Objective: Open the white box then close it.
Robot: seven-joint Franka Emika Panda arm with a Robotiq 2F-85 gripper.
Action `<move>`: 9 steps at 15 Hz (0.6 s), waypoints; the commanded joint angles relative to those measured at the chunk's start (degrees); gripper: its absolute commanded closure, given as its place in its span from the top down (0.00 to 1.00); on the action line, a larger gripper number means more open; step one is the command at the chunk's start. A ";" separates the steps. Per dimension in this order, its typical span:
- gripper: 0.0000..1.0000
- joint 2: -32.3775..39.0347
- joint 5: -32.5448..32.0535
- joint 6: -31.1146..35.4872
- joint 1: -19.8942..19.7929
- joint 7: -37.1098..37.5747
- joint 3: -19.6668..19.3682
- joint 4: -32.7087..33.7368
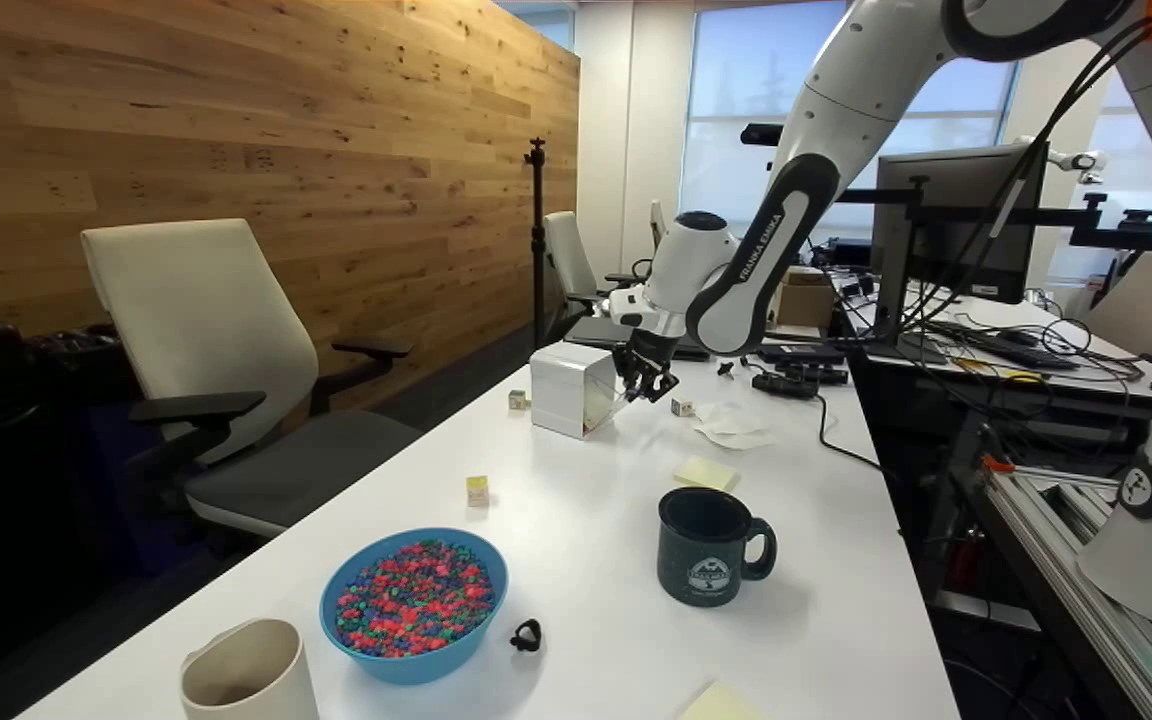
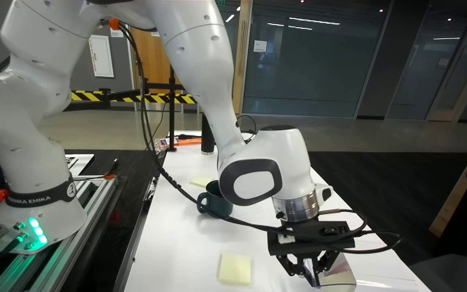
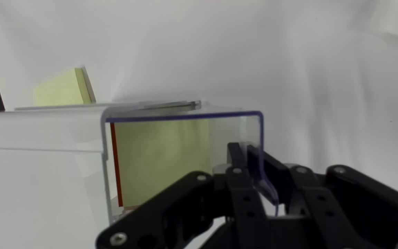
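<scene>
By the white box (image 1: 561, 390), the gripper (image 3: 244, 152) pinches its clear lid (image 3: 185, 116) — best move it slowly, or the box may tip.

white box (image 1: 558, 392): upright, open, body just beside the jaws. clear flap (image 3: 199, 116): projecting from the body, its edge clamped between the jaws.

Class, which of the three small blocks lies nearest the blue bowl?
In an exterior view, the yellowish block, between the bowl and the white box. The left block and right block lie farther off, flanking the box.
</scene>
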 commanded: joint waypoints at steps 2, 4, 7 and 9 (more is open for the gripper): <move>0.03 3.15 -4.43 0.38 -1.69 3.12 1.49 1.44; 0.03 4.15 -7.78 6.14 -1.22 1.48 0.11 0.86; 0.03 7.79 -11.77 16.03 1.43 0.49 -4.69 1.30; 0.03 10.25 -11.02 21.60 2.79 -0.50 -7.01 1.77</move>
